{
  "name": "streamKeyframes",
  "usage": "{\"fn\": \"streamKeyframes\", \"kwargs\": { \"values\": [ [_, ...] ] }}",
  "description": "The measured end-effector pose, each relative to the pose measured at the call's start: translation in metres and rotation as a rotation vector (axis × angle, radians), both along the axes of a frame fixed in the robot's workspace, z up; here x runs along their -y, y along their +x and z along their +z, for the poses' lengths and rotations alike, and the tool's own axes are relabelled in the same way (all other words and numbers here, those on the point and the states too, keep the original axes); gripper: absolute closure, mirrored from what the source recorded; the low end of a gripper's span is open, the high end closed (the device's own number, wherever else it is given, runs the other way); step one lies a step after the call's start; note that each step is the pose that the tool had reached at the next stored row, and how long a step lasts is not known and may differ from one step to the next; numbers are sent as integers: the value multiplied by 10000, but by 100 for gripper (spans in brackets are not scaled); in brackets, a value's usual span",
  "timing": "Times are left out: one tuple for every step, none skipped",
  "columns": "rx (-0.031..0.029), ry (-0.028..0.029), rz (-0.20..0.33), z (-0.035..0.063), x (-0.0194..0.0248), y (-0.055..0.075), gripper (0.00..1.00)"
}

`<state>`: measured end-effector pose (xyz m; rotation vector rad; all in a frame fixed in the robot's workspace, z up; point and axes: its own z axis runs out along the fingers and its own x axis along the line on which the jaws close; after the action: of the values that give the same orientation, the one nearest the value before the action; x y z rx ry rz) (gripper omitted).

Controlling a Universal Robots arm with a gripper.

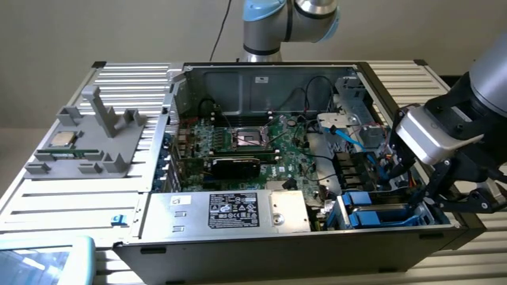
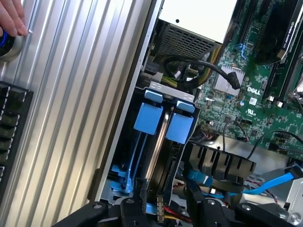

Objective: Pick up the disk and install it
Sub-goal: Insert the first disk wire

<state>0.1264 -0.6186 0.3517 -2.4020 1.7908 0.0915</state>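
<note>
The disk stands on edge in the drive bay at the case's front corner, on the exterior view's right. Its bright blue carrier shows as two blue tabs at the far end and thin blue rails along the side. My gripper is down over the disk's near end. One dark finger lies against each side of the carrier, so the jaws are shut on it. In the exterior view the gripper hangs over the bay at the case's side wall. The disk's label is hidden.
The open computer case holds a green motherboard, a silver power supply and loose black and blue cables beside the bay. A grey fixture with small parts stands on the slatted table. A person's hand rests on a button.
</note>
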Motion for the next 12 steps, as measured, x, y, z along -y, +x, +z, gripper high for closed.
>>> {"fn": "streamKeyframes", "kwargs": {
  "values": [
    [-7, 27, 11, -12, 8, 4, 54],
    [-17, 44, 21, -23, 18, 8, 54],
    [-31, 57, 30, -30, 26, 12, 54],
    [-50, 67, 38, -34, 32, 14, 54],
    [-56, 75, 41, -35, 36, 14, 54],
    [-56, 84, 41, -35, 40, 14, 54],
    [-56, 87, 42, -36, 44, 15, 54],
    [-56, 94, 44, -35, 50, 17, 54],
    [-56, 120, 43, -36, 60, 17, 54],
    [-56, 151, 43, -38, 69, 19, 54],
    [-56, 174, 44, -39, 75, 21, 54],
    [-56, 199, 45, -39, 78, 22, 54]
  ]
}}
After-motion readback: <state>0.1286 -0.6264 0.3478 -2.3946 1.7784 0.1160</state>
